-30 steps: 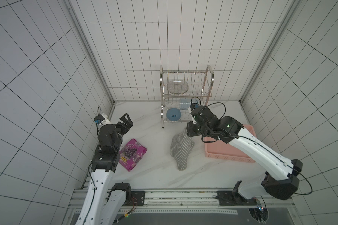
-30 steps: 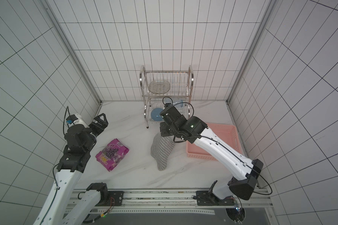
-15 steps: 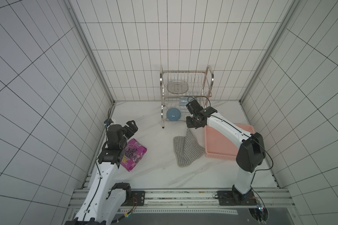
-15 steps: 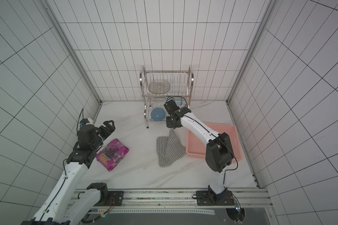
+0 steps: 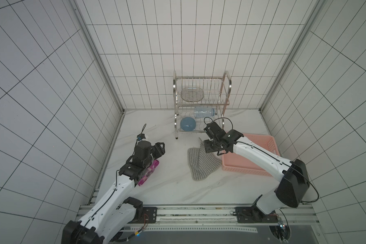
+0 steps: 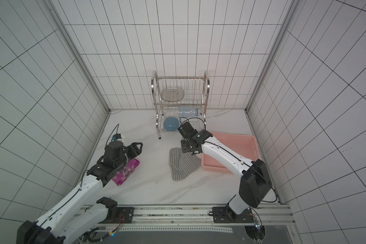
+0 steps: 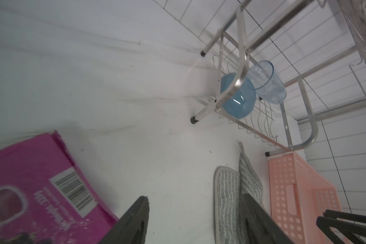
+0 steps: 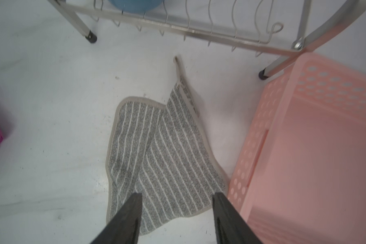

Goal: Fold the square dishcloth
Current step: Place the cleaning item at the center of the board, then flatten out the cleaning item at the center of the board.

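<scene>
On the white marble table (image 5: 167,190), between the front of the metal dish rack (image 5: 202,104) and the pink basket (image 5: 243,169), lies the square dishcloth (image 5: 201,162). It is flat but uneven. The right wrist view shows the dishcloth (image 8: 163,147) with one flap laid slantwise over the other layer, so the white stripes run in two directions. A thin tab at one corner points toward the rack. The edge of the dishcloth (image 6: 183,163) on the basket side sits just beside the basket wall; whether they touch cannot be told.

The right gripper (image 5: 213,151) hangs over the end of the cloth nearest the rack. In its wrist view the right gripper (image 8: 178,195) has its jaws spread apart with nothing pinched between them, and the striped cloth shows through the gap.

The left gripper (image 5: 159,149) is well apart from the cloth, on the left side of the table, above a magenta snack bag (image 5: 148,173). In the left wrist view the left gripper (image 7: 194,197) is also released, jaws wide and holding nothing, with the table and part of the dishcloth showing between them.

A blue bowl (image 5: 187,124) sits on the lower tier of the rack.
</scene>
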You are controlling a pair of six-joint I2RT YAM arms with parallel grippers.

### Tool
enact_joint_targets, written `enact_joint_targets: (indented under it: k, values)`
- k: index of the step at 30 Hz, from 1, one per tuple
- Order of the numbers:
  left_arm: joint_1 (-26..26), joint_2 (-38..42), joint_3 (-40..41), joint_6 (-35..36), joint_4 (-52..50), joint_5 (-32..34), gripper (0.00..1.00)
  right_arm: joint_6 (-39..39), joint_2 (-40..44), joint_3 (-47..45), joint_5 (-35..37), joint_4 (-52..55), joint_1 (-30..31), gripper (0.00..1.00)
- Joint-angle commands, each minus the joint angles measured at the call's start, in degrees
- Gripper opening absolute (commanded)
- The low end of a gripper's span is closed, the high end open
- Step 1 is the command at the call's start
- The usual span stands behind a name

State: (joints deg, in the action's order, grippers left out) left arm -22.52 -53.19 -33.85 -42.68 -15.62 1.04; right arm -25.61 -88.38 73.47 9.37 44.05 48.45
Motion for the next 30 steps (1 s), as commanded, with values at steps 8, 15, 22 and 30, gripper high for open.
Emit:
enact_joint_targets:
  k: [8,15,22,30]
  values:
    - [-14.91,-23.63,-10.14,5.29,4.59,6.39,0.63,-5.07,13.12,-16.93,-0.46,-10.18,2.96,0.67]
    - [-15.93,-36.60,-17.61,4.96,5.33,6.18,0.64,-4.84,20.40,-21.48,3.48,-11.63,4.15,0.76]
    - [-16.20,-46.44,-21.48,4.53,5.07,6.54,0.70,-3.55,25.39,-23.55,7.14,-11.97,4.20,0.86]
    - [-18.04,-51.65,-23.57,4.49,4.71,8.08,0.72,-3.48,25.61,-23.88,8.52,-12.32,4.14,0.88]
